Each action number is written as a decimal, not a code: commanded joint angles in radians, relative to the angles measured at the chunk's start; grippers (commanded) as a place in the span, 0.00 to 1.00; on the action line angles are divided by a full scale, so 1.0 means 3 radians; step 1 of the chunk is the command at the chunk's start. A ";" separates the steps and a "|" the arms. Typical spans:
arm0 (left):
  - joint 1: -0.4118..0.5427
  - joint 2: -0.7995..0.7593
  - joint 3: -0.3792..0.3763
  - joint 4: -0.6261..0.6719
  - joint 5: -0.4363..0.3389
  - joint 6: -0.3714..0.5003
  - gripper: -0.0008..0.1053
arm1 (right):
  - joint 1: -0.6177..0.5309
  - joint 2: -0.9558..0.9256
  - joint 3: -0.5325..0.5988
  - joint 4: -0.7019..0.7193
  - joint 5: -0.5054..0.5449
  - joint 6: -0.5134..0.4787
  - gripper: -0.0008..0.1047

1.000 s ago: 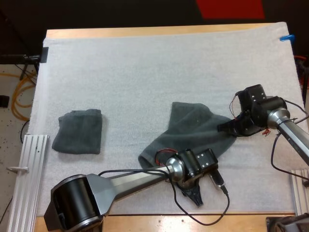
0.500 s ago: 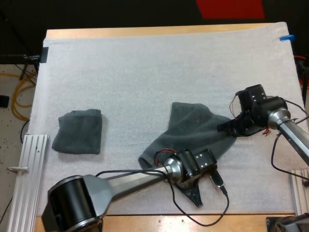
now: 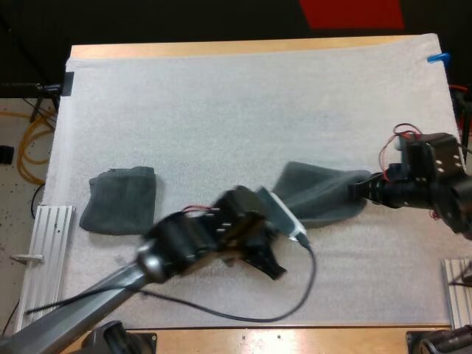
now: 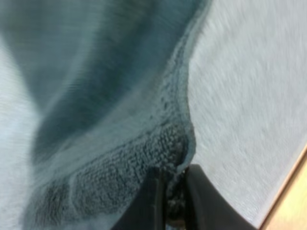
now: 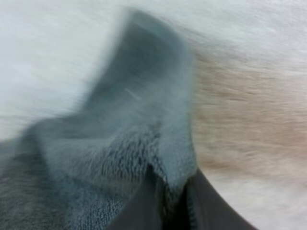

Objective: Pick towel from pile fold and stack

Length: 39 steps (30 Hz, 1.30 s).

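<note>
The dark grey-green towel [image 3: 321, 193] is held stretched over the white mat [image 3: 221, 110], right of centre. 1 edge is pinched by the left gripper [image 4: 172, 179] and the far end by the right gripper [image 5: 170, 187]. Folding is judged begun. Next, 1 end should be laid over the other, ahead of stacking on the folded towel [image 3: 120, 200].

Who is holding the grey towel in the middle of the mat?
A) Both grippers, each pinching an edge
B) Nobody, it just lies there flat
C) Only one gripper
A: the left gripper and the right gripper each have their fingers pressed on an edge of the towel, which hangs stretched between them.
</note>
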 commanded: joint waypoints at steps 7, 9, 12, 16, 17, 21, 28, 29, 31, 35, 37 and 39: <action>0.0163 -0.0643 -0.0017 0.0026 -0.0011 -0.0139 0.01 | 0.0440 -0.0594 -0.0250 0.0134 -0.0073 0.0290 0.01; 0.0163 -0.0741 -0.0017 0.0045 -0.0008 -0.0253 0.01 | 0.0590 -0.0670 -0.0315 0.0192 0.0033 0.0392 0.01; 0.0163 -0.0866 -0.0017 0.0101 -0.0008 -0.0343 0.01 | 0.0806 -0.0735 -0.0421 0.0372 0.0190 0.0480 0.01; 0.0163 -0.0980 -0.0070 0.0281 0.0055 -0.0409 0.01 | 0.1068 -0.0745 -0.0538 0.0714 0.0243 0.0568 0.01; 0.0163 -0.0997 -0.0105 0.0354 0.0063 -0.0409 0.01 | 0.1117 -0.0745 -0.0552 0.0800 0.0243 0.0573 0.01; 0.0163 -0.1027 -0.0195 0.0588 0.0062 -0.0424 0.01 | 0.1331 -0.0745 -0.0568 0.1130 0.0243 0.0736 0.01; 0.0163 -0.1027 -0.0207 0.0816 0.0086 -0.0486 0.01 | 0.1614 -0.0745 -0.0568 0.1478 0.0300 0.1016 0.01; 0.0163 -0.1022 -0.0207 0.0815 0.0042 -0.0486 0.01 | 0.1624 -0.0741 -0.0568 0.1478 0.0350 0.1037 0.01; 0.0163 -0.1000 -0.0194 0.0800 -0.0096 -0.0466 0.01 | 0.1618 -0.0709 -0.0568 0.1478 0.0463 0.1041 0.01; 0.0218 -0.0838 -0.0062 0.0584 -0.0277 -0.0238 0.01 | 0.1615 -0.0455 -0.0559 0.1317 0.0786 0.0897 0.01; 0.0308 -0.0709 0.0020 0.0435 -0.0292 -0.0165 0.01 | 0.1615 -0.0284 -0.0559 0.1107 0.0882 0.0758 0.01; 0.0485 -0.0567 0.0071 0.0259 -0.0298 -0.0057 0.01 | 0.1610 -0.0055 -0.0559 0.0875 0.1002 0.0626 0.01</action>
